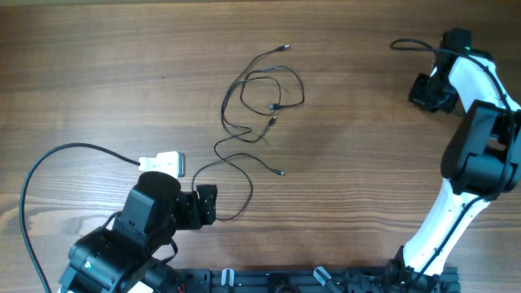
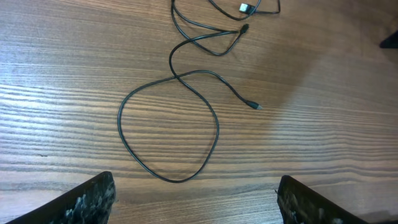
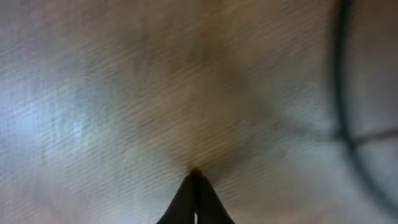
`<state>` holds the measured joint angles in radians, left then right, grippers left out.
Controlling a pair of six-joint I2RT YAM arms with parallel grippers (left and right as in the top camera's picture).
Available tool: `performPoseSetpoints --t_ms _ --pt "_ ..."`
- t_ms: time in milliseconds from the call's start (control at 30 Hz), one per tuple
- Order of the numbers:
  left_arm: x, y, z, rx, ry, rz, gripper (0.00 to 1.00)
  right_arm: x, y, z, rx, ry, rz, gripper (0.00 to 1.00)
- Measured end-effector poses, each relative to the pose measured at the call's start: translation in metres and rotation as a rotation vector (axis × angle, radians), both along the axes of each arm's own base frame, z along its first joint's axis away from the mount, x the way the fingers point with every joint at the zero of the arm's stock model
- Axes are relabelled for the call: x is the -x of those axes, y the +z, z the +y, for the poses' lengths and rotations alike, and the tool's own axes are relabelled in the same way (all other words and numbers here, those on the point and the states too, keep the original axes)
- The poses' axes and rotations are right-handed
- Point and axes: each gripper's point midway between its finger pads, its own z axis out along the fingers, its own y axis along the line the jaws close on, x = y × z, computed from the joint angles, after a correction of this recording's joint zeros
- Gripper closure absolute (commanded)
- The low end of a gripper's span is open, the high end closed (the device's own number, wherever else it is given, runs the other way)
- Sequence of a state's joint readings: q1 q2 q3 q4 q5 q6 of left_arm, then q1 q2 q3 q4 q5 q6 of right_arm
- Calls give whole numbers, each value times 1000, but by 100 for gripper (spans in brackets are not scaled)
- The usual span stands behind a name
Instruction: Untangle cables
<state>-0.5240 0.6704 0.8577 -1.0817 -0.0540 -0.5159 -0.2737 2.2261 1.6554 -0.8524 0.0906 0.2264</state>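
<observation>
The cables (image 1: 259,104) are thin black wires with small silvery plug tips, lying in loose tangled loops at the table's middle. One wire runs down into a big loop (image 2: 169,130) that shows in the left wrist view, with a plug tip (image 2: 255,107) to its right. My left gripper (image 1: 208,203) is open and empty, its fingers wide apart just short of the loop's near end. My right gripper (image 1: 423,91) is shut and empty at the far right back, well apart from the cables; its view (image 3: 195,177) shows blurred wood close up and a dark lead down the right side.
A white camera unit (image 1: 163,163) with a thick black lead (image 1: 49,163) sits by the left arm. Another thick lead (image 1: 411,45) curls at the right arm's wrist. The table's front edge holds a black rail (image 1: 309,281).
</observation>
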Motion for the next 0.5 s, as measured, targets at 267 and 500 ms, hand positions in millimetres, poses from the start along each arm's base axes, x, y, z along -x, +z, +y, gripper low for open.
performPoseSetpoints --t_ms 267,500 --pt "1 0 0 1 -2 4 14 21 0 -109 115 -226 -129 96" --pt "1 0 -1 5 -5 5 14 98 0 -219 107 -535 -193 96"
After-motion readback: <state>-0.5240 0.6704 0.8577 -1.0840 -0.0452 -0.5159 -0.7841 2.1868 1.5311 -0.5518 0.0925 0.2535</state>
